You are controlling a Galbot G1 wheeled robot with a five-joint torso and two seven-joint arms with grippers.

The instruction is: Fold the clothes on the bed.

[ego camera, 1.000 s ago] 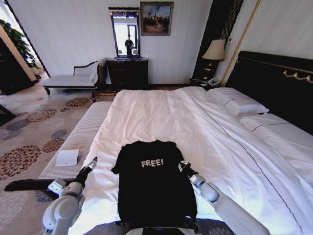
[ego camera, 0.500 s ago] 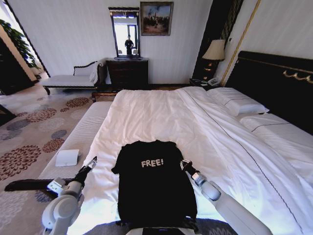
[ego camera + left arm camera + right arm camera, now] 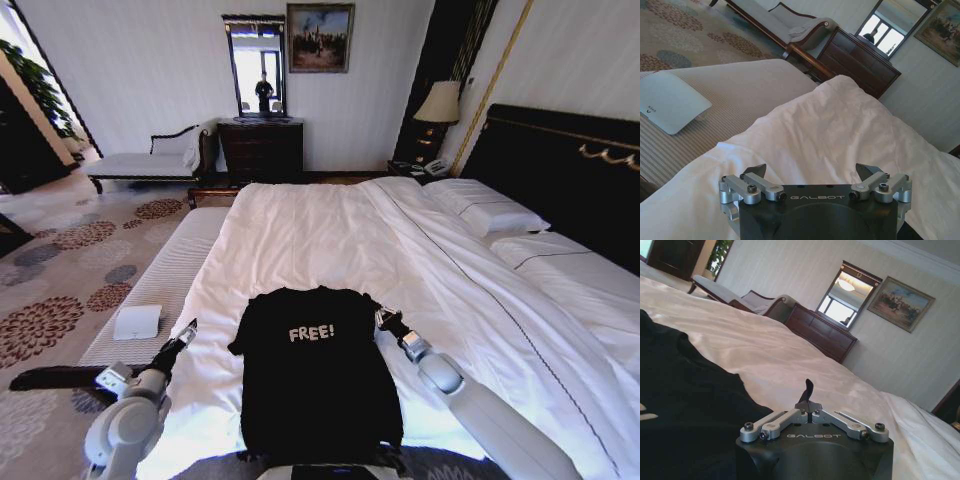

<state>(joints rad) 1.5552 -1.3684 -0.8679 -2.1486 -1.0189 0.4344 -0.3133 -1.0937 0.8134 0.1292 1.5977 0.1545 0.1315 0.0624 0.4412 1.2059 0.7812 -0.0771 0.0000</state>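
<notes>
The clothes are one black T-shirt [image 3: 312, 375] with white "FREE!" lettering, lying mostly flat and face up at the near end of the white bed [image 3: 330, 235]. My right gripper [image 3: 381, 316] sits low over the duvet at the shirt's right sleeve; in the right wrist view the right gripper [image 3: 808, 389] is shut on a bit of the black sleeve, which sticks up from its fingertips. My left gripper [image 3: 190, 327] hovers at the bed's left edge, apart from the shirt's left sleeve. In the left wrist view the left gripper [image 3: 811, 171] stands open over white duvet [image 3: 840, 130].
A pale striped bench [image 3: 160, 275] runs along the bed's left side with a flat white object [image 3: 137, 322] on it. Pillows [image 3: 487, 215] and a dark headboard [image 3: 560, 170] lie to the right. A dark dresser [image 3: 261, 148] with a mirror stands beyond the bed.
My right gripper has closed on the shirt's right sleeve and lifted it. The left arm and the rest of the shirt have stayed put.
</notes>
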